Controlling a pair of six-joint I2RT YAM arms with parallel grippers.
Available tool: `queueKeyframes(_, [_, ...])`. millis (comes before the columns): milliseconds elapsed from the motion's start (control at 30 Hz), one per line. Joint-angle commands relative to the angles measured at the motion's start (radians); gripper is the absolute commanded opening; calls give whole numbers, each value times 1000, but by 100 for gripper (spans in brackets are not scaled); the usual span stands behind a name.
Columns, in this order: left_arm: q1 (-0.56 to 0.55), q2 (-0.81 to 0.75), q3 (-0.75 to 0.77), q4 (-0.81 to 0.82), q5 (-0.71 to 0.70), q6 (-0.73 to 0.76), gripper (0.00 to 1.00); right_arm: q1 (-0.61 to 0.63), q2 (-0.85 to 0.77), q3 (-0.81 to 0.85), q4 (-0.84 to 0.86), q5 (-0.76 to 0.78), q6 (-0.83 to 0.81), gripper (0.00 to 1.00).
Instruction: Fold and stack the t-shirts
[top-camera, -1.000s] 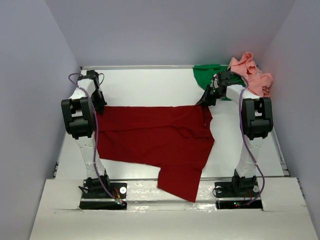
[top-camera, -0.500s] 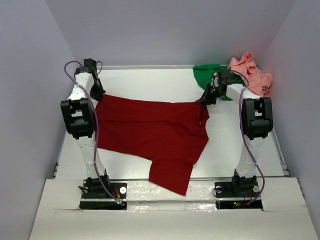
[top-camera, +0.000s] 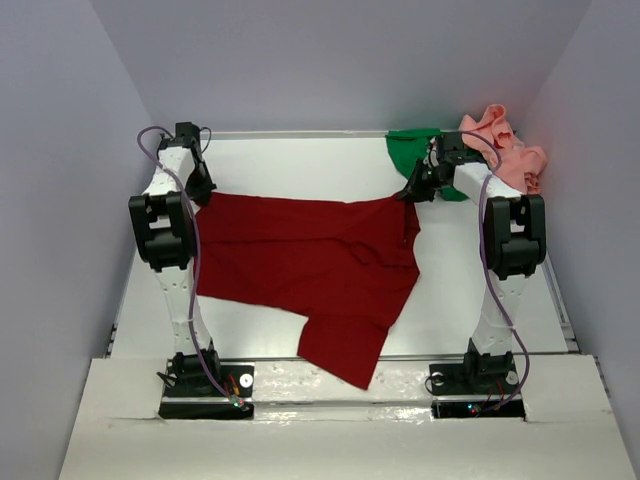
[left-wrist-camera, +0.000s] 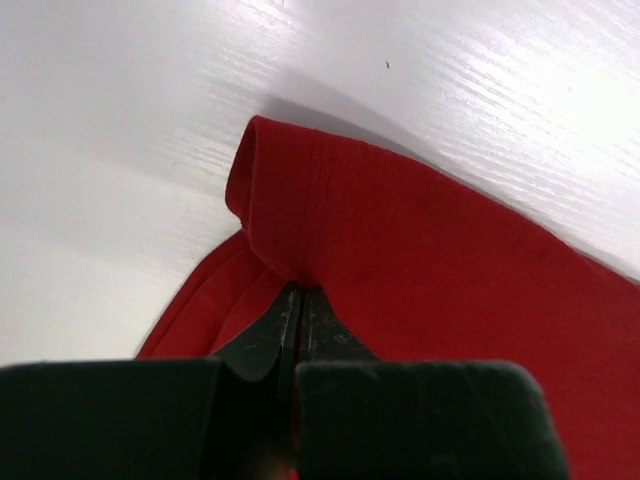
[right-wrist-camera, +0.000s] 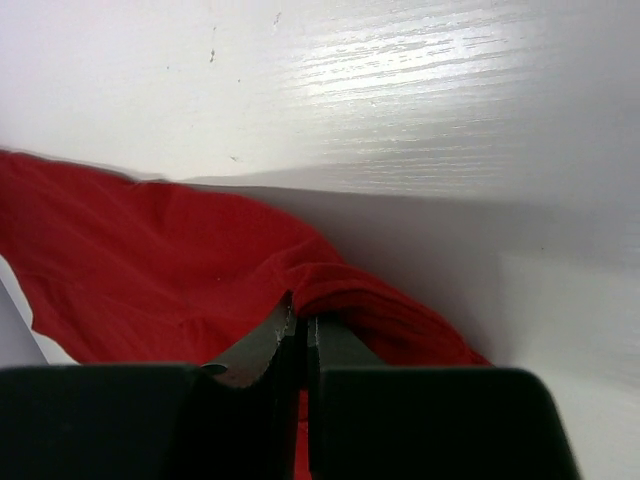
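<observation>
Red shirt (top-camera: 300, 265) lay spread on the table (top-camera: 300, 165) between the arms, its near end reaching the front edge. Green shirt (top-camera: 408, 152) and pink shirt (top-camera: 505, 150) sat bunched far right. Left gripper (left-wrist-camera: 300, 295) and right gripper (right-wrist-camera: 300, 312) each pinched a far corner of the red shirt.

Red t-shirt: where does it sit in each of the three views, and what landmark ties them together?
Top external: red t-shirt spread across the middle of the picture.
Left wrist: red t-shirt fills the lower right, its corner in the left gripper.
Right wrist: red t-shirt at lower left, bunched in the right gripper.
Shared landmark: the white table.
</observation>
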Motion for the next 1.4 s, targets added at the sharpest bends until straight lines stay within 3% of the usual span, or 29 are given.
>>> queueKeyframes(0, [-4,15,65,5,-12,-3,7,4,2,58,13,42,3,0])
queueKeyframes(333, [-4,128,232,-15,8,-37,7,-6,50,124,4,74,3,0])
queueKeyframes(667, [-4,113,226,57,16,-83,8,-6,88,198,-4,79,8,0])
queueKeyframes(1367, [-3,168,299,109,22,-112,14,-6,121,194,11,96,11,0])
